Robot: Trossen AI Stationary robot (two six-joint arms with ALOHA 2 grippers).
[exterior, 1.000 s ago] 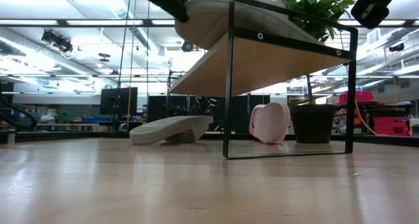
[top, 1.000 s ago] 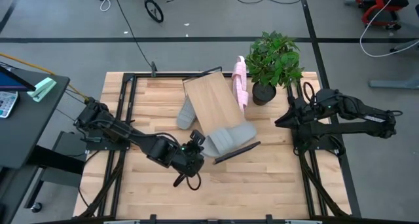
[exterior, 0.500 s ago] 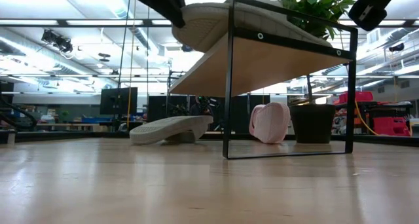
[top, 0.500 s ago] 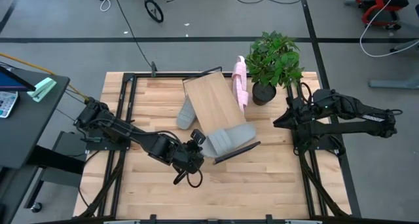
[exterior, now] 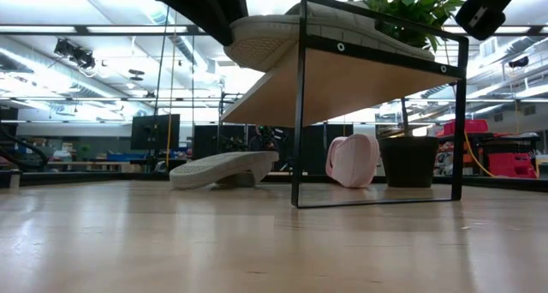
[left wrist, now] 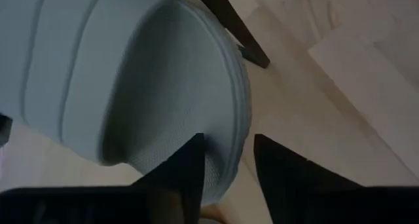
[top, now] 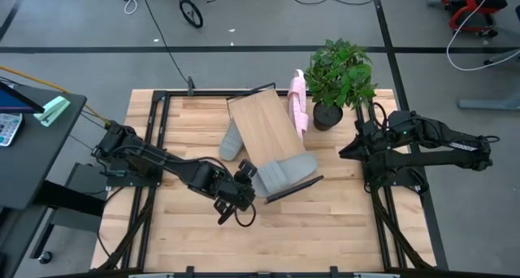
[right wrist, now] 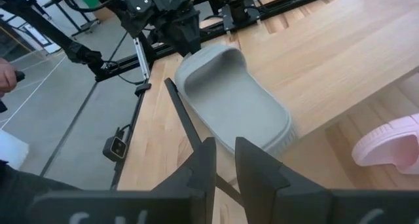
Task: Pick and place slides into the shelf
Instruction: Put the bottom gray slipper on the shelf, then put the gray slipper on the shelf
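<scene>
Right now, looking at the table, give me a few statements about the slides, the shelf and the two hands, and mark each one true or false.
1. A grey slide lies on the shelf at its end near the left hand. True.
2. Both pink slides are on the shelf. False: a pink slide stands off the board, between it and the potted plant.
3. The other grey slide lies on the tabletop beside the shelf. True.
4. The right hand holds a slide. False: it hangs to the shelf's right, holding nothing.
5. The plant stands on the shelf. False: it stands on the table.
</scene>
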